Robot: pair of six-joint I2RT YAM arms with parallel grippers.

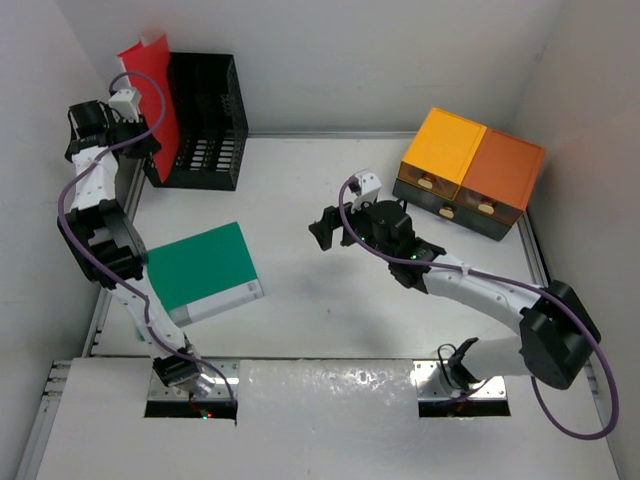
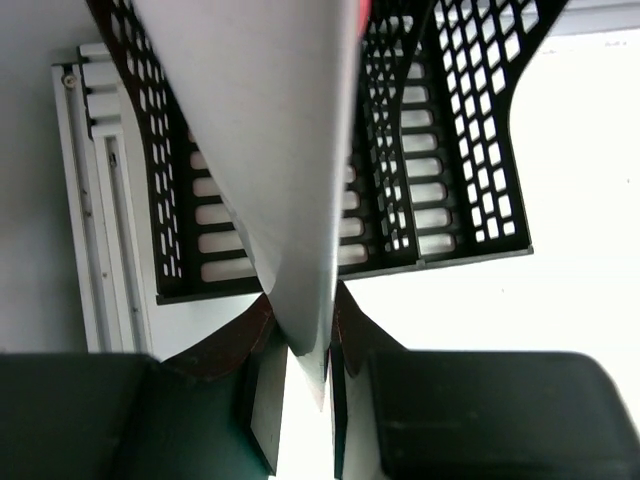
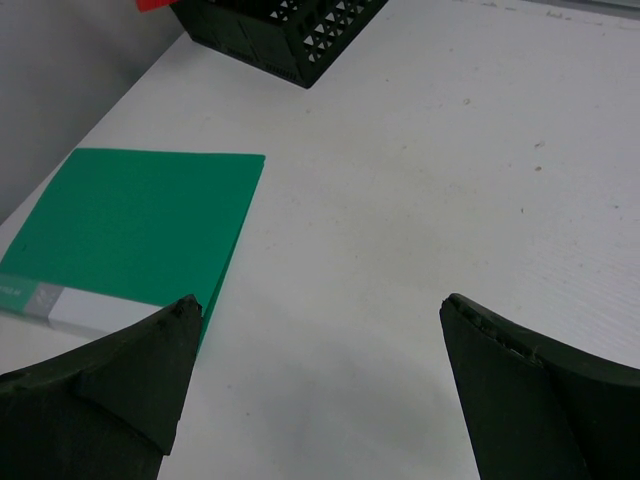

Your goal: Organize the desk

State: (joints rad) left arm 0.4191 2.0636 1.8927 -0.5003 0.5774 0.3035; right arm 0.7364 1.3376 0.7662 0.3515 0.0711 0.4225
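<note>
The white desk (image 1: 340,310) holds a green folder (image 1: 200,265) lying flat at the left; it also shows in the right wrist view (image 3: 130,230). My left gripper (image 1: 143,143) is shut on the edge of a red folder (image 1: 150,85) and holds it upright at the left end of the black mesh rack (image 1: 205,120). In the left wrist view the gripper (image 2: 305,340) pinches the folder's pale sheet (image 2: 280,150) above the rack (image 2: 440,150). My right gripper (image 1: 330,232) is open and empty over the desk's middle, its tips (image 3: 320,310) right of the green folder.
Two orange drawer boxes (image 1: 470,165) stand at the back right. The desk's metal rail (image 2: 100,200) runs beside the rack at the left wall. The rack's corner shows at the top of the right wrist view (image 3: 280,30). White walls close in the desk.
</note>
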